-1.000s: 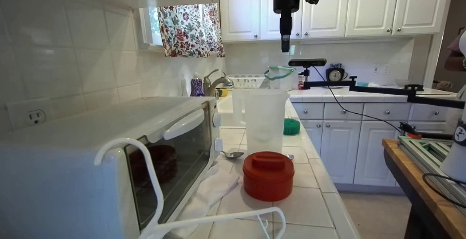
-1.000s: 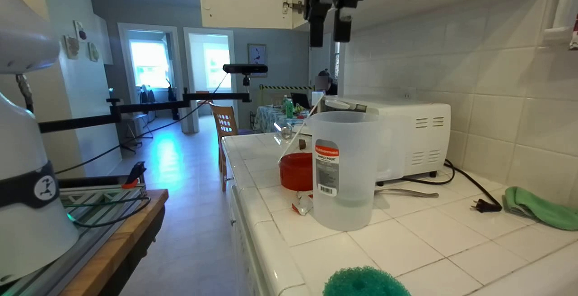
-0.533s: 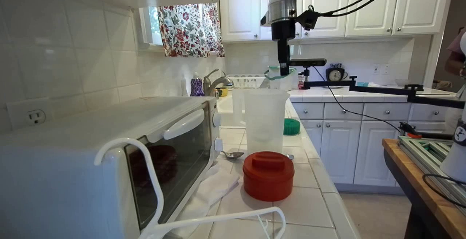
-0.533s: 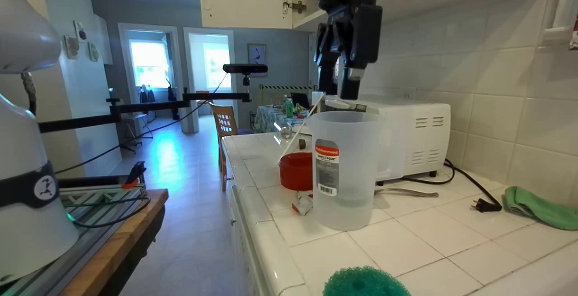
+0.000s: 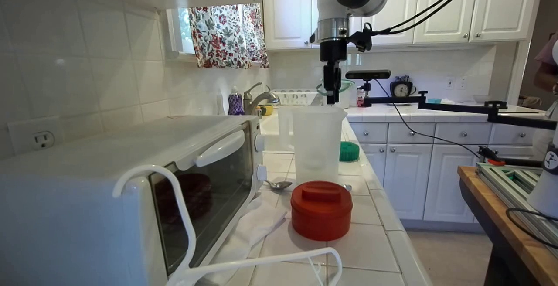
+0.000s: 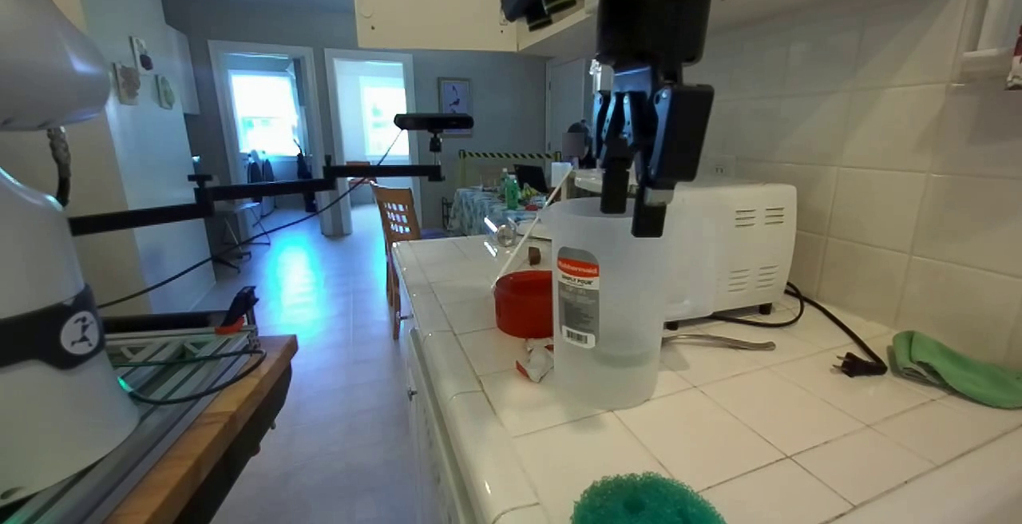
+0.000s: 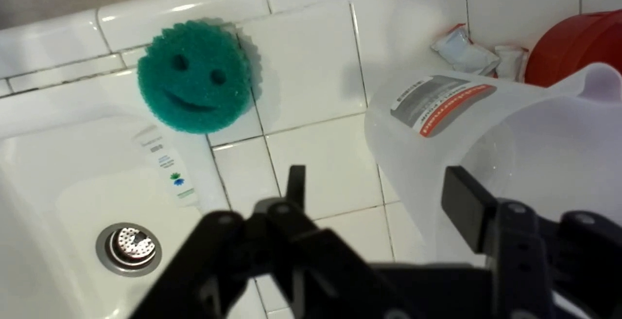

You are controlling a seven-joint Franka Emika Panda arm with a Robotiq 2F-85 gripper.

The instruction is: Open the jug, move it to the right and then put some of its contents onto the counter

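The lidless jug [image 6: 611,308] stands upright on the surface [image 6: 718,436], probably light, stiff and slick, so best pinched at its rim [image 5: 307,108], near which the end effector [image 7: 379,190] hangs, spread wide and empty.

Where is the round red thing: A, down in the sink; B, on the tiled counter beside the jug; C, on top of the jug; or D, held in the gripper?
B: an exterior view shows the round red thing standing on the tiled counter beside the jug, which is open at the top in the wrist view.
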